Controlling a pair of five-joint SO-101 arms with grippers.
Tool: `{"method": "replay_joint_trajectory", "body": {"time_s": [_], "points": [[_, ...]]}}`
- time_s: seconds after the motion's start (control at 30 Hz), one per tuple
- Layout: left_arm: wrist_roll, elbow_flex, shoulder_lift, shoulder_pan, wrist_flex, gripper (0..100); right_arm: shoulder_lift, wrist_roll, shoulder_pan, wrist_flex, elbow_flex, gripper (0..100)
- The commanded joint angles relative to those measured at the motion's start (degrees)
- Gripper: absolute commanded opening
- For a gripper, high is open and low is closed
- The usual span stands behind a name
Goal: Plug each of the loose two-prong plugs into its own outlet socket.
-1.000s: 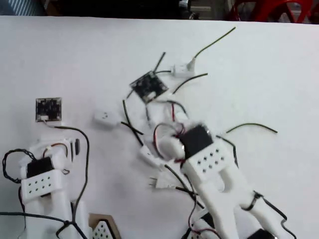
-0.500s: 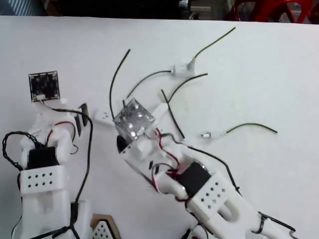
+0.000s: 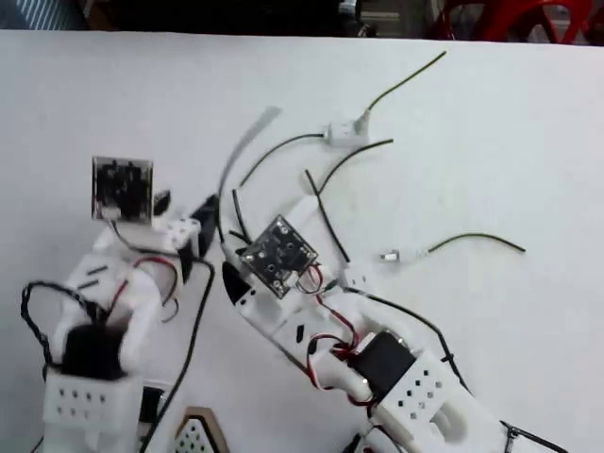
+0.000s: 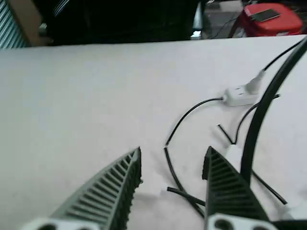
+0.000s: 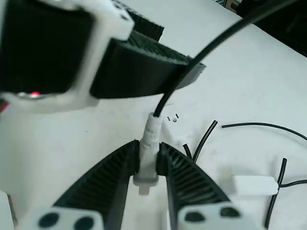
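Left wrist view: the left pincer (image 4: 172, 155) is released, its two ribbed fingers (image 4: 115, 191) spread wide above the white bench (image 4: 72, 96).
Cord by the left pincer: a thick black cord (image 4: 261, 115) rises just beside one of those fingers (I cannot tell whether they touch).
Right wrist view: the right pincer (image 5: 148, 147) is clenched on a white two-prong plug (image 5: 151, 128), which sits lengthwise between both fingers.
Held plug's lead: a black lead (image 5: 192, 72) leaves the end of the plug and crosses in front of a dark finger (image 5: 144, 67) of the left pincer, which hangs close by.
White block: a small white block (image 5: 254, 184) lies on the bench near the held plug (socket or plug, I cannot tell).
High view, arms: the right arm (image 3: 415, 387) comes in from the near right corner toward the middle of the bench, and the left arm (image 3: 94, 359) stands at the near left.
Outlet socket: a white outlet socket (image 3: 338, 133) lies toward the far middle of the bench, with a plugged-in plug (image 3: 363, 121) at one end and a greenish wire (image 3: 406, 80) trailing away.
Loose plug: a small white loose plug (image 3: 392, 256) lies flat on the bench just right of the right arm, with its thin dark wire (image 3: 477, 238) stretching rightward (well apart from the outlet socket).
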Motion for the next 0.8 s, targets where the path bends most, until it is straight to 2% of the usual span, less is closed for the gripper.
{"method": "replay_joint_trajectory", "body": {"time_s": [0.0, 0.23, 0.43, 0.53, 0.63, 0.77], "points": [[0.26, 5.36, -12.79, 8.66, 0.44, 22, -1.01, 0.0, -0.31, -0.84, -0.35, 1.7], [-2.11, 10.11, -19.74, 9.36, 0.53, 22, -1.1, -3.25, 1.1, 0.04, 0.53, 1.7], [-2.55, 10.11, -19.65, -0.31, 0.35, 22, -0.66, -3.52, 8.22, -0.48, 0.53, 1.7], [-4.57, 10.2, -19.56, -4.0, 0.44, 25, -0.48, -6.77, 10.51, -0.48, 0.53, 1.7], [-8.97, 9.58, -15.87, -7.16, 0.44, 30, -0.48, -8.0, 13.93, -1.54, 0.44, 1.7], [-14.77, 4.92, -2.42, -9.45, 0.53, 31, -0.4, -8.18, 20.18, -4.79, 0.62, 1.7]]}}
